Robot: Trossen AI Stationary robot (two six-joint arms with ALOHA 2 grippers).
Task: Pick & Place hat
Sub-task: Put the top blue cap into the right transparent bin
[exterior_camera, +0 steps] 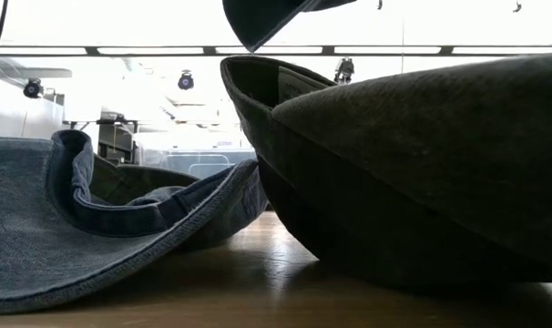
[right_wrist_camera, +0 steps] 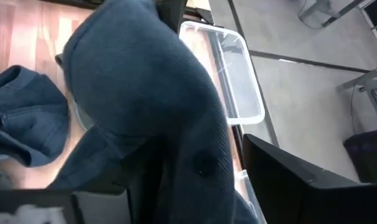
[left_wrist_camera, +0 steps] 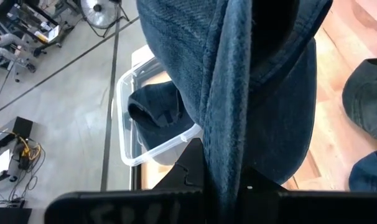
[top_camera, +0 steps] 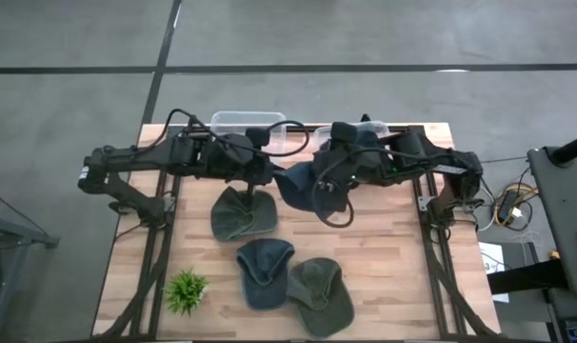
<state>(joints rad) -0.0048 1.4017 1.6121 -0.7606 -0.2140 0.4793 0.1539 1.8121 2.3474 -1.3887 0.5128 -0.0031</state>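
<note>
Light wooden table (top_camera: 384,257) — three hats lying on it: an olive one (top_camera: 243,213) mid-table, a blue one (top_camera: 264,271) and another olive one (top_camera: 322,293) touching near the front edge. Small green plant (top_camera: 186,290) at the front-left corner, clear bins (top_camera: 247,124) along the back edge.

Grey concrete floor (top_camera: 384,33) crossed by dark seam lines, pale wooden table (top_camera: 384,252) on a dark metal frame, bright ceiling strip lights (exterior_camera: 148,50) beyond, cables (top_camera: 509,205) and grey equipment at one side
</note>
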